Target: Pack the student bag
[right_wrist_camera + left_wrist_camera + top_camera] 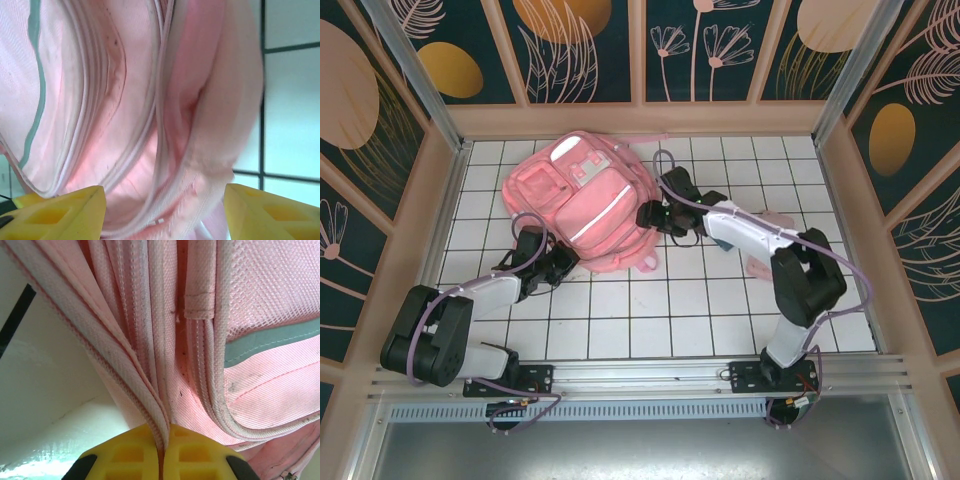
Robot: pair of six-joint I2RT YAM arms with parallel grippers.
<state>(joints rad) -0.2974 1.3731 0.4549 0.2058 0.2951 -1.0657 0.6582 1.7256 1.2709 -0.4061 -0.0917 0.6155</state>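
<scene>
The student bag (582, 205): we clamp its seam in our left gripper (161, 452); our right gripper (165, 197) stands wide apart beside it.

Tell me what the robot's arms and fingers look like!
The left arm and right arm have chunky black joints joined by smooth white shells. A thin purple cable loops along each. The fingers are bright yellow blocks with square hollows.
</scene>
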